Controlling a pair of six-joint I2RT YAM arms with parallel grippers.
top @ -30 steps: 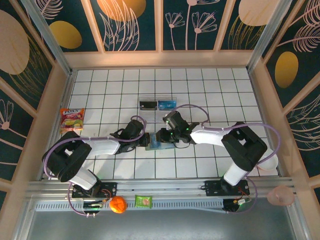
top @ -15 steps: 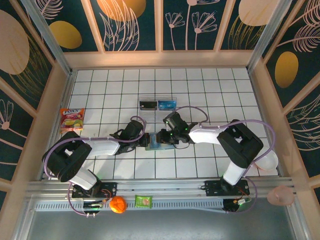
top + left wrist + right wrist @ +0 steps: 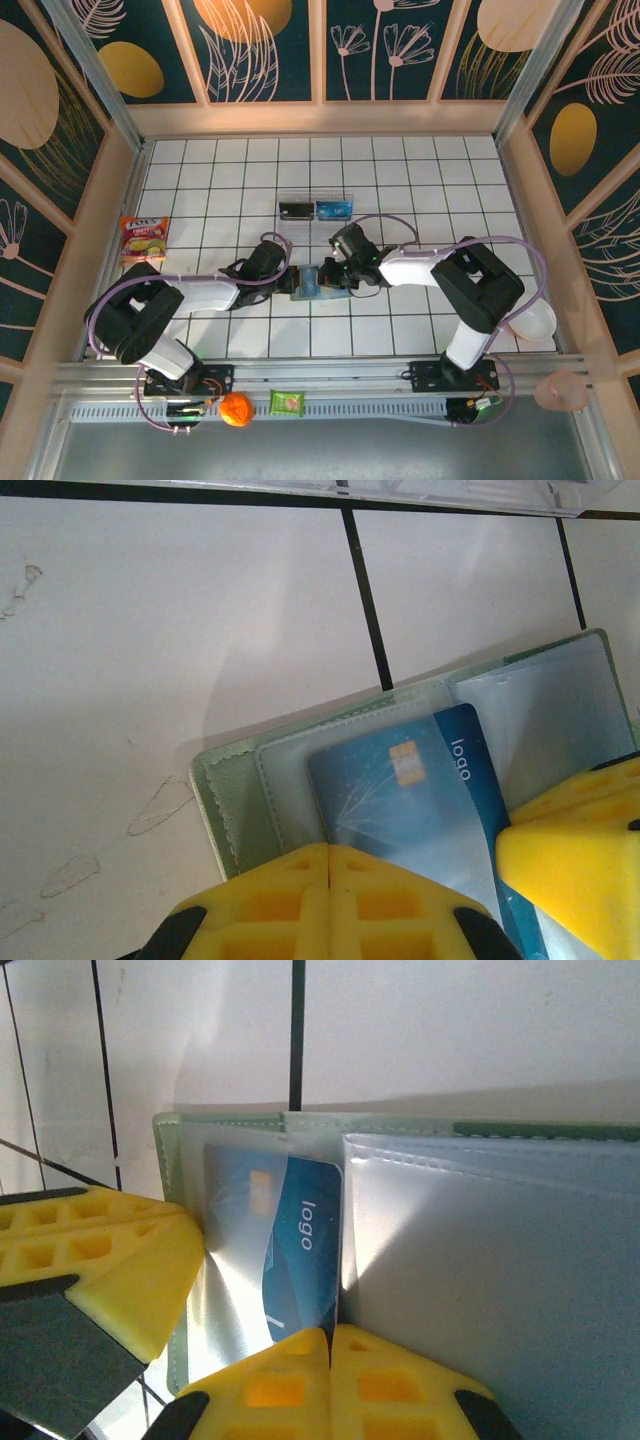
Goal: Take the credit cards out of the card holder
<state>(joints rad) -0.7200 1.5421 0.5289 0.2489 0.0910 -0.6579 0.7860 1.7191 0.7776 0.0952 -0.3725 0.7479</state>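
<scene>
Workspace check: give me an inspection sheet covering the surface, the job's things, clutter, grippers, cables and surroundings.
Surface: white tiled table, dark grid lines, faint stains.
Job's things: grey-green folding card holder lies open; bright blue plastic credit card sits partly under its clear pocket.
Clutter: clear plastic tray, red-yellow snack packet, orange ball, green packet, white bowl, pink cup.
Grippers: left gripper shut over the holder; right gripper shut at the card's edge, grip unclear.
Cables: purple cables loop along both arms.
Surroundings: dark teal leaf-pattern wall panels; metal rail at the near edge.
</scene>
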